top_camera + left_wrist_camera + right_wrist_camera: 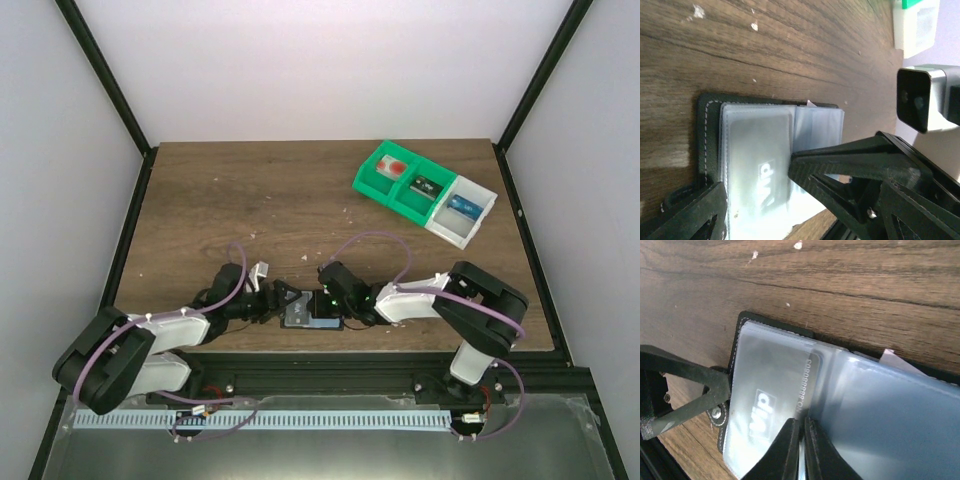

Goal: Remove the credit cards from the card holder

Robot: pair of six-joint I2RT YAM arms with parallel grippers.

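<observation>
The card holder (312, 318) lies open near the table's front edge, between the two grippers. It has a black stitched rim (707, 130) and clear plastic sleeves. A silver credit card (775, 385) marked VIP sticks partway out of the left sleeve. My right gripper (801, 437) is shut on that card's edge, with only a thin sliver between its fingers. My left gripper (755, 192) stands open and straddles the holder, one finger (840, 155) over the sleeves and the other at the rim's corner. The sleeve (890, 415) on the right looks pale blue, and what it holds is unclear.
A row of green and white compartment trays (425, 190) holding small items stands at the back right. The table's front edge runs just below the holder (330, 350). The left gripper's finger (690, 390) shows at the holder's left side in the right wrist view.
</observation>
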